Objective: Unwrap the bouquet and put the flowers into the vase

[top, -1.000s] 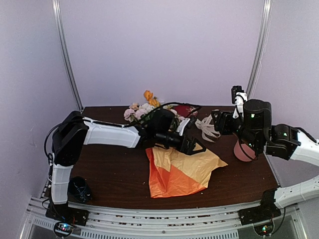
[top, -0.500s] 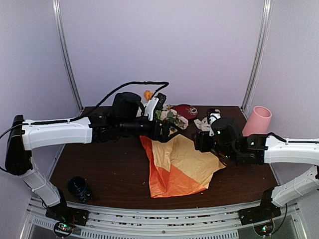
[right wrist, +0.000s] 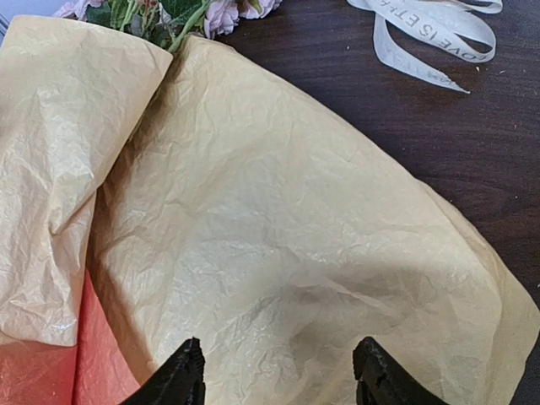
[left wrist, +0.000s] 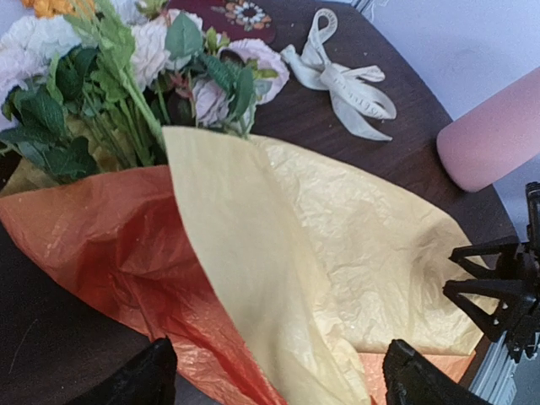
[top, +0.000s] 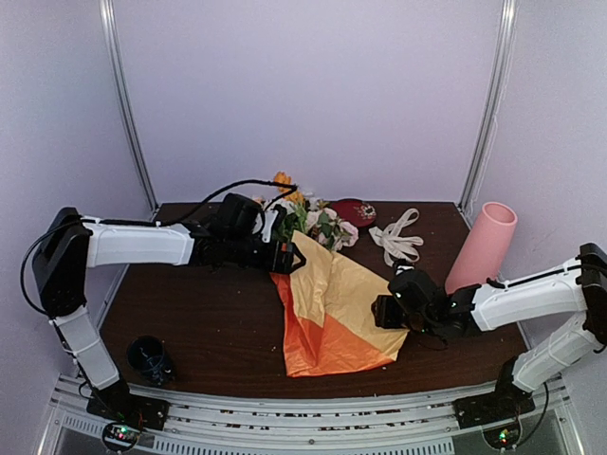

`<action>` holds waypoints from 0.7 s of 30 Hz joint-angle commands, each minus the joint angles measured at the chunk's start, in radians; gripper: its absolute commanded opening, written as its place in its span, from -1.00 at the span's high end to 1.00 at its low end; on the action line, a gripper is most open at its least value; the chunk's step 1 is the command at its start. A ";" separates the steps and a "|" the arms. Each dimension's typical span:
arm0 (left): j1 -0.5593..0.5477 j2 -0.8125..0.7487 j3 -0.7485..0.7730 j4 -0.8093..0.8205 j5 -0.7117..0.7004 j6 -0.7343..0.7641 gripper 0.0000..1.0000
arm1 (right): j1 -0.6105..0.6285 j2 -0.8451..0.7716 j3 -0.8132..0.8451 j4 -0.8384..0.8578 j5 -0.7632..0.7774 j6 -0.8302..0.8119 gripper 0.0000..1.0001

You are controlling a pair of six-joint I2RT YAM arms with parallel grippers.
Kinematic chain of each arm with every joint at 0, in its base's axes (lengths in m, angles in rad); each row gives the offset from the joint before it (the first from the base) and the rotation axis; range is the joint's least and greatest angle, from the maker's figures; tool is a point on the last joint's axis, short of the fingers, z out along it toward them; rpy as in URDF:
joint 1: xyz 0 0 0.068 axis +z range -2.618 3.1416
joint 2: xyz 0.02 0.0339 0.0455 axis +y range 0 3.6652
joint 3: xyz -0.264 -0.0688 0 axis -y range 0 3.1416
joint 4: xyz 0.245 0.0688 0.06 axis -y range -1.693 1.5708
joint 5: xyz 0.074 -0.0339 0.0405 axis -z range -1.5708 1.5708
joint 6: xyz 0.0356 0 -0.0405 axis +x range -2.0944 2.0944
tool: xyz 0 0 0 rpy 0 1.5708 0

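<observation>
Both wide apart over crinkly orange-tan paper (top: 341, 313), left pincer (left wrist: 278, 346), right pincer (right wrist: 278, 342), limp cream ribbon (top: 398, 237), smooth pink cylindrical vase (top: 484, 246)

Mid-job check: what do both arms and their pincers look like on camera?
The left arm and right arm have smooth white link shells with black joint housings. A thin black cable loops above the left arm. The left pincer and right pincer are black, each with two blunt fingers.

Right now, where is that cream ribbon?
In the overhead view the ribbon lies loose on the table at the back right, between the dark red dish and the pink vase, clear of the paper.
</observation>
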 commanded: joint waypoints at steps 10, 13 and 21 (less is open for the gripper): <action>0.043 0.127 0.063 0.091 0.191 -0.008 -0.22 | -0.006 0.038 0.021 0.065 -0.042 0.028 -0.17; 0.043 0.135 0.065 0.095 0.194 -0.010 0.13 | -0.006 0.031 0.013 0.063 -0.041 0.029 -0.16; 0.050 0.056 0.028 0.066 0.046 -0.001 1.00 | -0.005 0.042 0.009 0.077 -0.042 0.034 -0.16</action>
